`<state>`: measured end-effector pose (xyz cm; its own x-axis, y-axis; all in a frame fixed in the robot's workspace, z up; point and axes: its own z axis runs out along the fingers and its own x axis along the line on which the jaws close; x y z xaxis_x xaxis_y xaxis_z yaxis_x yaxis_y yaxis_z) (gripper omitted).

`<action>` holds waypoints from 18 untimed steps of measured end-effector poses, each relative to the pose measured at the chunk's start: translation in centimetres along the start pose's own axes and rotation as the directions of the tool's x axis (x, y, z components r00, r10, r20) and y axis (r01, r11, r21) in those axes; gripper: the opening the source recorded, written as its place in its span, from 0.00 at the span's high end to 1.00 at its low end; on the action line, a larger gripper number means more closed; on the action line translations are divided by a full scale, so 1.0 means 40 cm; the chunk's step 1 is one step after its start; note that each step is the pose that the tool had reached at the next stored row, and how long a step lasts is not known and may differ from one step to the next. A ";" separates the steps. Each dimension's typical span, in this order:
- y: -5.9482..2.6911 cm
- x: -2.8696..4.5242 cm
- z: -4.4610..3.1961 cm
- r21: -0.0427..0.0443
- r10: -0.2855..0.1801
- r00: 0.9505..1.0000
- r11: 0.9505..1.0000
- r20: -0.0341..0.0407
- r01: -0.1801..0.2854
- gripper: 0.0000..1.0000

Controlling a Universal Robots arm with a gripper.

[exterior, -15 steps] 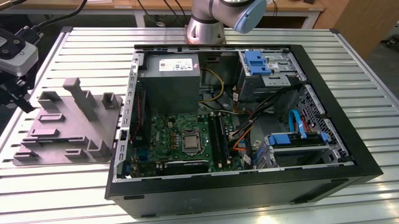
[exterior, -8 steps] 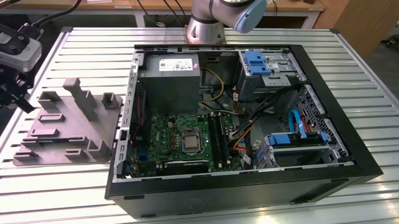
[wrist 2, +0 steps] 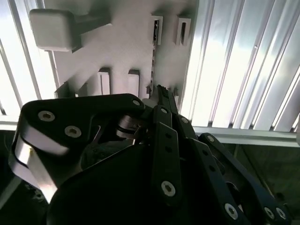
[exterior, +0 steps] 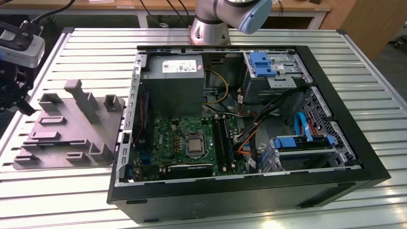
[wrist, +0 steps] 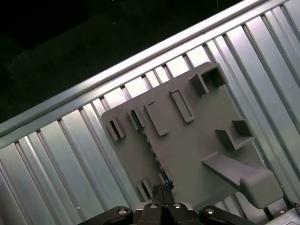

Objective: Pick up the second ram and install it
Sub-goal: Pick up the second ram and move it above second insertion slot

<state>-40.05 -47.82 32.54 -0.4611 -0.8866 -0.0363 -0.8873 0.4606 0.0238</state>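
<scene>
One dark, bluish strip, apparently the RAM stick [wrist: 136, 118], stands edge-up in a narrow slot of the grey fixture [exterior: 70, 138]. It shows in both wrist views [wrist 2: 156, 29]; whether it is truly the module cannot be told for certain. A twin slot lies just beside it.

The gripper [wrist 2: 162, 91] hangs above the fixture plate [wrist: 197, 140], apart from the occupied slot. Its black fingers [wrist: 159, 199] are clenched tip to tip, grasping nothing that can be made out.

In the exterior view the gripper [exterior: 22, 102] sits at 10 o'clock of the fixture, near the table edge. The open computer case [exterior: 254, 191] lies at 3 o'clock of the fixture, just beside it, with the green motherboard [exterior: 171, 138] exposed. The arm base [exterior: 210, 26] stands at 12 o'clock of the case. All rest on a slatted metal table [exterior: 356, 62].
</scene>
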 end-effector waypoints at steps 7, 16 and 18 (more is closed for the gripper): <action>0.000 0.000 0.003 -0.005 -0.127 0.992 0.992 -0.003 0.127 0.90; 0.000 0.000 0.007 -0.011 -0.274 0.962 0.962 -0.005 0.274 0.90; 0.000 0.000 0.010 -0.012 -0.291 0.957 0.957 -0.005 0.291 0.90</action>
<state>-40.05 -47.82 32.14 -0.1826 -0.9825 -0.0364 -0.9830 0.1819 0.0237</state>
